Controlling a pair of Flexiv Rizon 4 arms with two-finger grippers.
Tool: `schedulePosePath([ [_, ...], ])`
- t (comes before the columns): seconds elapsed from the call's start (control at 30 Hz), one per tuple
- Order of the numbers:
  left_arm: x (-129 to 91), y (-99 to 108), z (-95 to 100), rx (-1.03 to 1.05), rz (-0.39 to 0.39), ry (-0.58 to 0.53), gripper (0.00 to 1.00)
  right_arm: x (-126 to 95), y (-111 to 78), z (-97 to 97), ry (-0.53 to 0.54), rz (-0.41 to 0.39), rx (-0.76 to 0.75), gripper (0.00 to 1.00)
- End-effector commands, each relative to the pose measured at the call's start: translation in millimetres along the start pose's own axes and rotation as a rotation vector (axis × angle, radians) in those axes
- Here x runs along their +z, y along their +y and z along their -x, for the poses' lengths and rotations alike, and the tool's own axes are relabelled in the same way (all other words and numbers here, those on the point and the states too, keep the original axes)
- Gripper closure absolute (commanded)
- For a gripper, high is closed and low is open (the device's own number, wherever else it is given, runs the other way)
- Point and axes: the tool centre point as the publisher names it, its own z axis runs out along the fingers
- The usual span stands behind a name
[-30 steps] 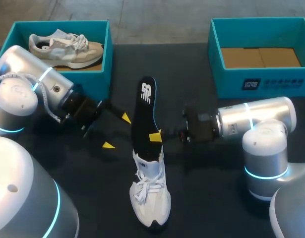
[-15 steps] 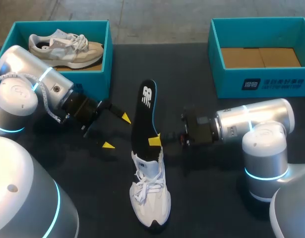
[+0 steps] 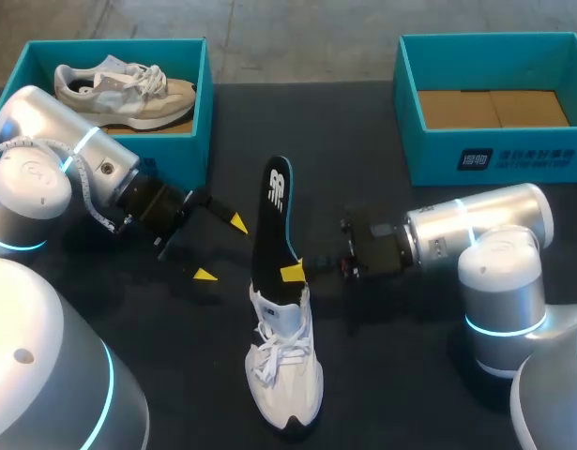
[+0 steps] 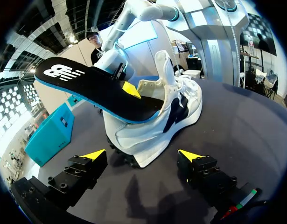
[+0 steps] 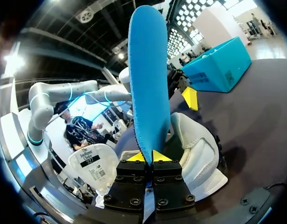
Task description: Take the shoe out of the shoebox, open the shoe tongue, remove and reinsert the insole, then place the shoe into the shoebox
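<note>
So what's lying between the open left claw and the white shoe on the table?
Nothing. Only a strip of bare black table separates the left claw from the white shoe, clearest in the head view.

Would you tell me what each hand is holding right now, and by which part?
The right hand pinches the insole by its lower part, just above the shoe; the left hand is open and holds nothing.

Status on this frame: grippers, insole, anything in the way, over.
Right gripper shut on insole, its lower end inside the white shoe. Left gripper open beside the shoe, touching nothing. Beige shoe occupies left shoebox.
</note>
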Motion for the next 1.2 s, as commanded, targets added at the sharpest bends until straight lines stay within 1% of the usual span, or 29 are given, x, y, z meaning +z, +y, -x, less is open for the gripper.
schedulePosePath([
  [0.03,0,0,0.0,0.001,0.001,0.002,0.0,2,-2.9,1.1,0.006,-0.012,0.005,1.0],
  [0.63,0,0,0.0,0.001,0.001,0.002,0.0,0,-9.6,-0.6,0.04,-0.042,0.035,1.0],
  [0.8,0,0,0.0,0.001,0.001,0.002,0.0,-3,-9.0,-0.3,0.048,-0.017,0.031,1.0],
  [0.83,0,0,0.0,0.001,0.001,0.002,0.0,-3,-7.8,-0.9,0.05,-0.01,0.025,1.0],
  [0.87,0,0,0.0,0.001,0.001,0.002,0.0,-4,-5.6,-1.8,0.056,0.015,0.013,1.0],
  [0.97,0,0,0.0,0.001,0.001,0.002,0.0,-4,-1.1,-2.3,0.062,0.039,0.004,1.0],
  [1.2,0,0,0.0,0.001,0.001,0.002,0.0,-3,8.4,0.8,0.107,0.072,-0.004,1.0],
])
